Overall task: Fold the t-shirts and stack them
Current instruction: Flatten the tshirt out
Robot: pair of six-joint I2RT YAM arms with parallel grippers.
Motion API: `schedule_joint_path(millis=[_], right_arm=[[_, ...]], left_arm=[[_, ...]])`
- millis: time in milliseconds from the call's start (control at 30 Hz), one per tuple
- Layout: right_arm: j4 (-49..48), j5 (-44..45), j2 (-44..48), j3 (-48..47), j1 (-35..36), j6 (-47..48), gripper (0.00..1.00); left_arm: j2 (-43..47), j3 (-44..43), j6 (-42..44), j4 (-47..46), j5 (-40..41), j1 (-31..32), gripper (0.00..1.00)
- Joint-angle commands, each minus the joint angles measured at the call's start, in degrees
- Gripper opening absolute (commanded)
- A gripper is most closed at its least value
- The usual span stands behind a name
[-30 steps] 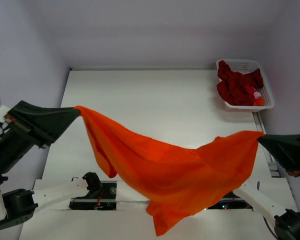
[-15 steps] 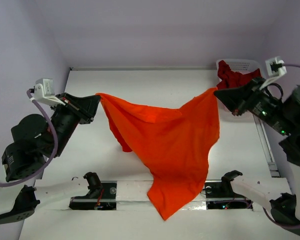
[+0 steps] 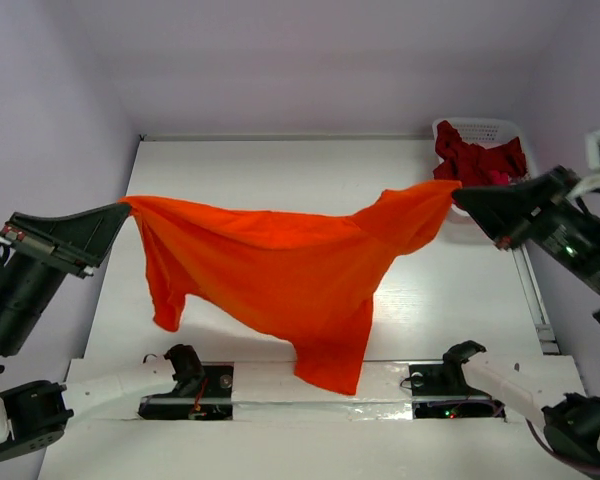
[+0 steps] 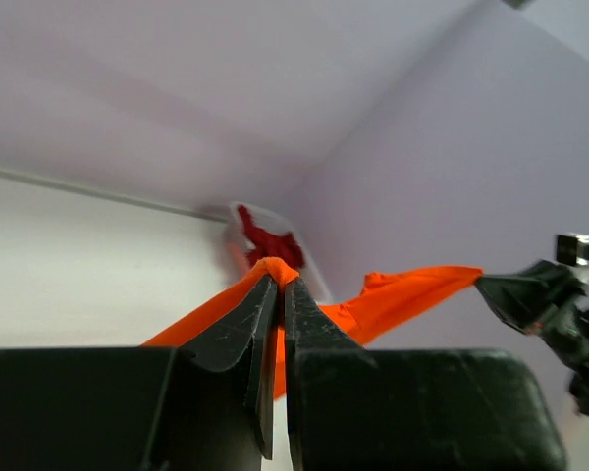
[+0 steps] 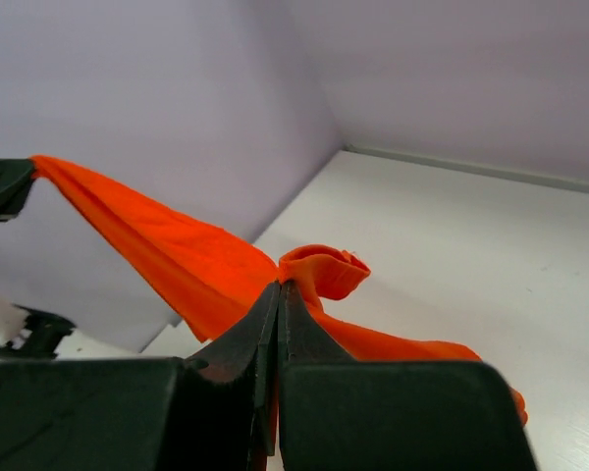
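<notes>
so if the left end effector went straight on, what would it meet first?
The orange t-shirt it grips, stretched ahead of the left end effector. Past that cloth, its wrist view lines up roughly with the dark red t-shirts in the white basket, though depth is unclear.

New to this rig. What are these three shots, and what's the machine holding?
Two robot arms bolted at the near edge of a white table. One picture looks down from above; the other two come from a camera on each wrist, looking along its black fingers. The left gripper and right gripper are each shut on an edge of one orange t-shirt, stretching it between them. A white basket at the far right holds dark red shirts.
</notes>
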State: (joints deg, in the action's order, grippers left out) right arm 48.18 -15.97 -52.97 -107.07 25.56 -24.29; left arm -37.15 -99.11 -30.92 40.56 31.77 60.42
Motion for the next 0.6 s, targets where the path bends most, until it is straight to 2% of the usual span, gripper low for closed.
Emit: schedule_joint_path(millis=[0, 200, 433, 533, 567], right_arm=[[-0.29, -4.07, 6.19, -0.25, 0.01, -2.16, 0.00], [2.62, -4.33, 8.67, -0.69, 0.01, -3.65, 0.00], [1.48, -3.90, 7.54, 0.19, 0.01, -3.31, 0.00], [0.33, -1.53, 4.90, 1.33, 0.01, -2.51, 0.00], [0.07, 0.48, 3.15, 1.86, 0.01, -2.34, 0.00]], left_arm=[[0.76, -0.91, -1.07, 0.58, -11.72, 0.31, 0.00], [0.76, -2.31, -5.73, 2.86, -12.52, 0.31, 0.00], [0.06, -2.66, -6.27, -2.05, -17.80, 0.31, 0.00], [-2.39, -4.24, -6.26, 1.95, -9.74, 1.71, 0.00], [-3.27, -4.42, -6.70, 3.29, -3.88, 1.72, 0.00]])
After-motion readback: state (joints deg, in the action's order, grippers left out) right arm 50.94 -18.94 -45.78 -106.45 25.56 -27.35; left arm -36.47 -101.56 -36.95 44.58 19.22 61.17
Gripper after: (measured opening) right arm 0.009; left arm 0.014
